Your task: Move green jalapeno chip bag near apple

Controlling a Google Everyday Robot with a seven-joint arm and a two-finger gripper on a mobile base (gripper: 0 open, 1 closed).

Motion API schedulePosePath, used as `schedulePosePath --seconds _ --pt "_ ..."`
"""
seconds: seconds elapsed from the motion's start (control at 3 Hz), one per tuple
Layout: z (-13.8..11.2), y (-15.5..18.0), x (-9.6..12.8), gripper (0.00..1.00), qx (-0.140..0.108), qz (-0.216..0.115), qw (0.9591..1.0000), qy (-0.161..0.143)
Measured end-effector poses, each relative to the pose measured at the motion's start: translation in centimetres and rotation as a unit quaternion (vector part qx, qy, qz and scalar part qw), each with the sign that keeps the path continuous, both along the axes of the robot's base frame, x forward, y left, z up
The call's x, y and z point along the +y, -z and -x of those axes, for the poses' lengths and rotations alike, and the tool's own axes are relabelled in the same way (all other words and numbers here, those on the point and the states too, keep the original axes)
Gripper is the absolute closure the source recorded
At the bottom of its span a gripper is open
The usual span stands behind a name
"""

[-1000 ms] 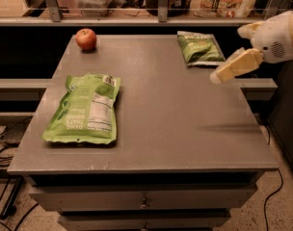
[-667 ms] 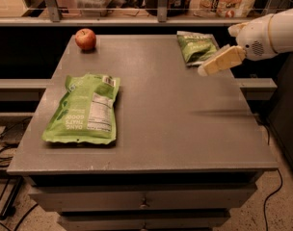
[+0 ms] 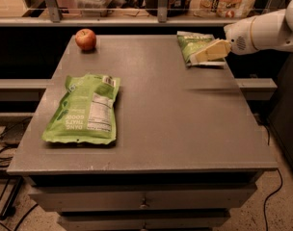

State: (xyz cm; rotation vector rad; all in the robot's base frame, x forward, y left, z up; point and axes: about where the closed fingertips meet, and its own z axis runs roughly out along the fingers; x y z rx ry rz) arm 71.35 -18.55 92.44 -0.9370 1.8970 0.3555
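Green jalapeno chip bag (image 3: 186, 44) lies flat at the far right corner of the counter (image 3: 175, 124), its right side close to the counter's edge. Tool (image 3: 198, 57) is over the bag's near right part, reaching in from the right and overlapping it in this view. It hovers above the bag without touching it, but whether it is wide, narrow or closed cannot be told. Apple (image 3: 86, 39) sits at the far left corner, well apart from the bag, with bare counter between them. Large lime-green pouch (image 3: 86, 109) lies near left, off the direct line from bag to apple. Risks, as judged:

1. The bag is thin and flat, so a descent that lands off-centre could pinch only a fold of film, and the bag may slip out in transit.
2. A sideways nudge at contact could slide the bag toward the right or far edge and off the counter.
3. The apple is round and near its own corner, so setting the bag down too close or sweeping in low could knock it rolling.
4. Releasing early would leave the bag mid-counter, not near the apple.
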Motion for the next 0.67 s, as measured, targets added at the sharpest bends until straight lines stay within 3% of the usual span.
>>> schedulePosePath --seconds 0.67 --pt "-1.3 0.9 0.0 0.00 -0.008 -0.020 0.9997 0.015"
